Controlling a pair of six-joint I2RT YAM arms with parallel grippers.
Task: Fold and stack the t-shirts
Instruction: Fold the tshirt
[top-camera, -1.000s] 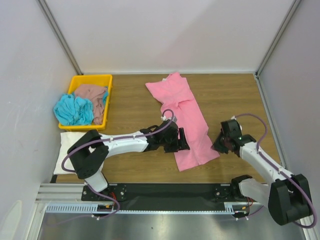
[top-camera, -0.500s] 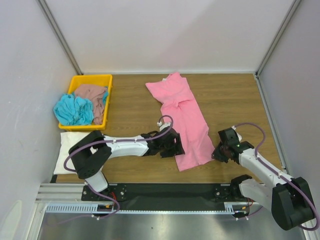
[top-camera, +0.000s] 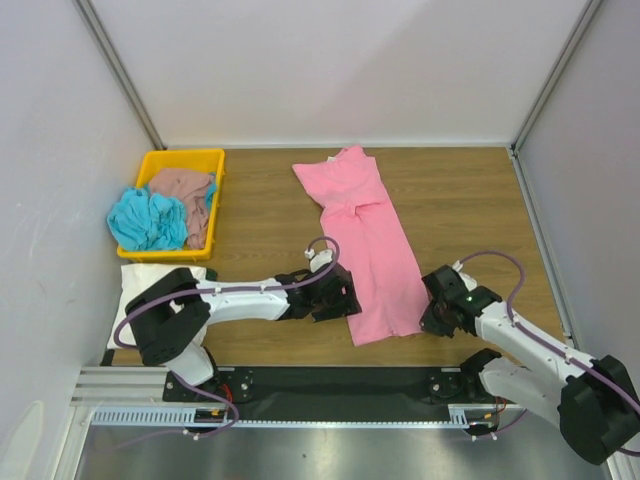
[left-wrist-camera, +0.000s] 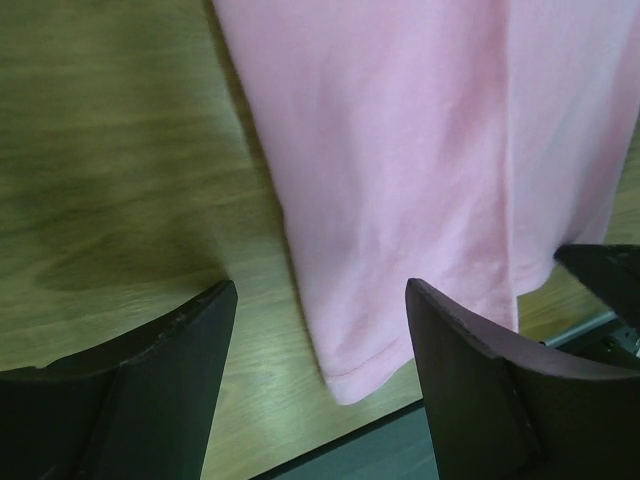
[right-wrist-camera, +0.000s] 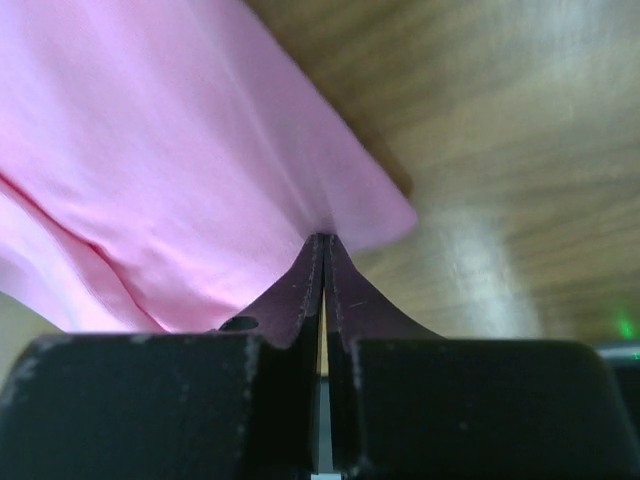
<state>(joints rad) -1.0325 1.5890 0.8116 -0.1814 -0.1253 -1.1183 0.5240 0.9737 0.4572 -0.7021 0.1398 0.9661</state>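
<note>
The bright pink t-shirt (top-camera: 370, 240) lies in a long folded strip down the middle of the table, its hem end nearest me. My left gripper (top-camera: 338, 304) stands open at the hem's left corner. In the left wrist view that gripper (left-wrist-camera: 320, 285) has this corner of the pink t-shirt (left-wrist-camera: 400, 150) between its spread fingers, not touching them. My right gripper (top-camera: 428, 318) is shut on the hem's right corner. The right wrist view shows its tips (right-wrist-camera: 323, 238) pinching the edge of the pink cloth (right-wrist-camera: 150, 150). A folded white t-shirt (top-camera: 135, 278) lies at the near left.
A yellow tray (top-camera: 185, 155) at the back left holds a crumpled turquoise t-shirt (top-camera: 148, 220) and a brown-pink t-shirt (top-camera: 182, 185). White walls close in the table on three sides. A black rail (top-camera: 330, 385) runs along the near edge.
Both grippers have moved toward the near edge, to the hem corners of the pink shirt. The right gripper has closed on its corner. The left stays open.
</note>
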